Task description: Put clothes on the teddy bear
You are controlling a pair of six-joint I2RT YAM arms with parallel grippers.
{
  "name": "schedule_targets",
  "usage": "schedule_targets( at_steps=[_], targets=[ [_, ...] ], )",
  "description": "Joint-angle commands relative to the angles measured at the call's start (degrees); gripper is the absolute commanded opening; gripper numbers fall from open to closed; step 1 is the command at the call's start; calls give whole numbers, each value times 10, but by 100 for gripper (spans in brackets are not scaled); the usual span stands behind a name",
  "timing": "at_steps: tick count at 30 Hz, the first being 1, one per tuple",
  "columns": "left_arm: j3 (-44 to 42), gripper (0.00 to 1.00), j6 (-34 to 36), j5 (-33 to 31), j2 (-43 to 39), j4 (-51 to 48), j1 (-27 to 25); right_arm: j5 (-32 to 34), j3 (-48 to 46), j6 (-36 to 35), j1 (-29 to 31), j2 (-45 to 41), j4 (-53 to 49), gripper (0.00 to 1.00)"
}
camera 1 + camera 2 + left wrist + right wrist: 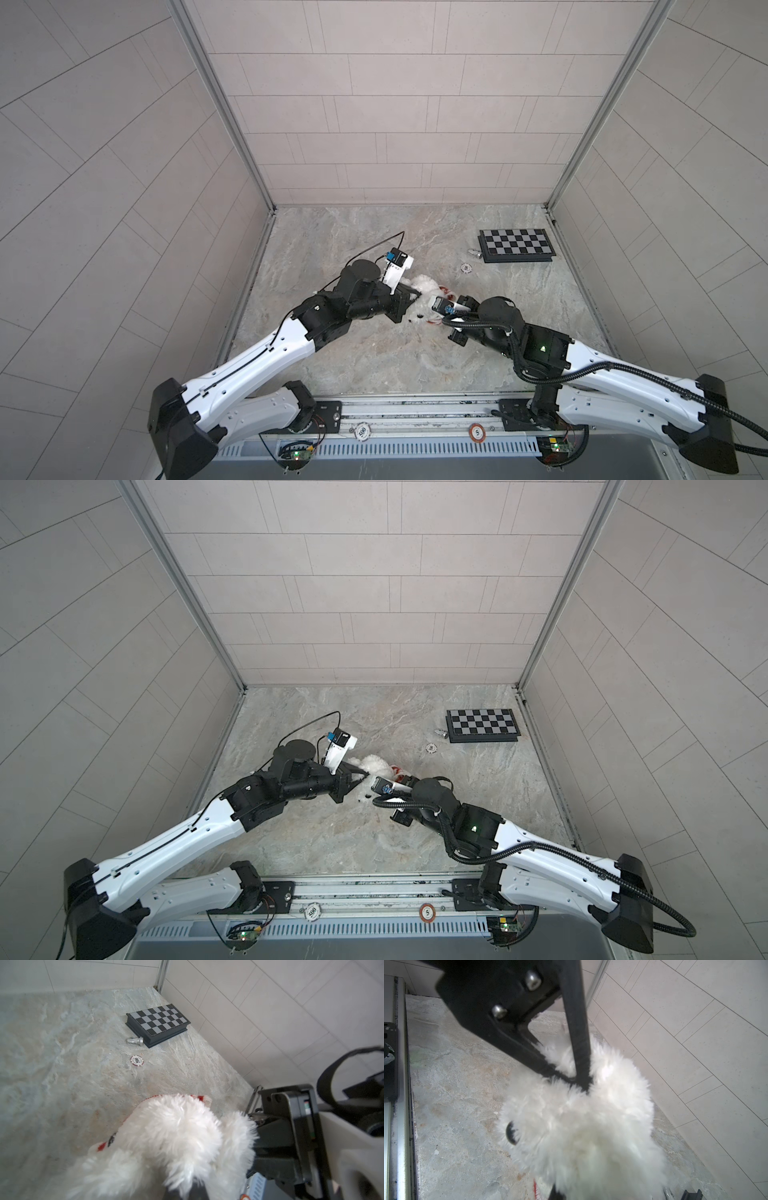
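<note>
Well, the fluffy white plush teddy bear (pixel 426 286) lies on the grey marbled tabletop (pixel 374 357), near the middle of both top views and a little below centre, caught between the two arms. The left gripper (pixel 583 1084) reaches it from the left of the frame. In the right wrist view its two black fingers (pixel 577 1043) meet at the tips with a tuft of the bear's fur pinched between them, apart from the dark shiny bead (pixel 511 1133) on its face.

The right gripper (pixel 256 1126) comes in from the opposite side, its black body hard against the fur. Its fingertips are apart, one of them clear of the fur.

A red-and-white striped knit sweater (pixel 204 1099) shows at the bear's edge. Towards the right of the top views sit a folded black-and-silver chessboard (pixel 515 245), a silver chess piece (pixel 473 252) lying just beside it, and a round white-and-red poker chip (pixel 466 269) nearer the bear. All three are well apart from the jaws.
</note>
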Motion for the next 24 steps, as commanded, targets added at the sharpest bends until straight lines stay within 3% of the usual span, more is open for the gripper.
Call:
schedule_targets(
  at_steps=[1,3,4,8,11,16,24],
  targets=[
    [-49,0,-57,-6,-19,52,55,12,13,27,4,-32,12,28],
    [-85,0,-94,12,-33,101,91,30,5,57,4,-54,-6,44],
    [-99,0,-106,22,-35,120,104,36,1,73,4,-67,-17,47],
    [-139,0,-143,62,-26,190,134,65,-12,170,1,-115,-59,51],
    [-162,0,-157,72,-23,234,134,61,-14,248,-11,-107,-59,42],
    [-182,0,-160,76,-29,249,135,-9,4,328,-60,-27,-41,21],
    [-196,0,-170,79,-49,257,137,-79,38,344,-84,97,-7,15]
  ],
)
